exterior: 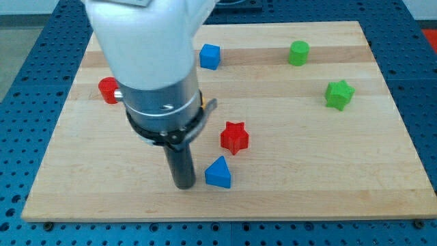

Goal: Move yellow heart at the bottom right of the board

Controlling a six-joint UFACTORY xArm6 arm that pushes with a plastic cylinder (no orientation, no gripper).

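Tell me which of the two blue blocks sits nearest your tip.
The blue triangular block, just right of my tip. The blue cube sits far off near the view's top.

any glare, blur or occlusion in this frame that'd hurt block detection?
Camera view: lighting even, shadows soft, no strong glare on the pale wooden board. The white and grey arm housing looms large and slightly soft, almost wholly hiding the yellow heart. My tip sits just left of the blue triangular block; only a sliver of the yellow heart is visible, the rest behind the arm.
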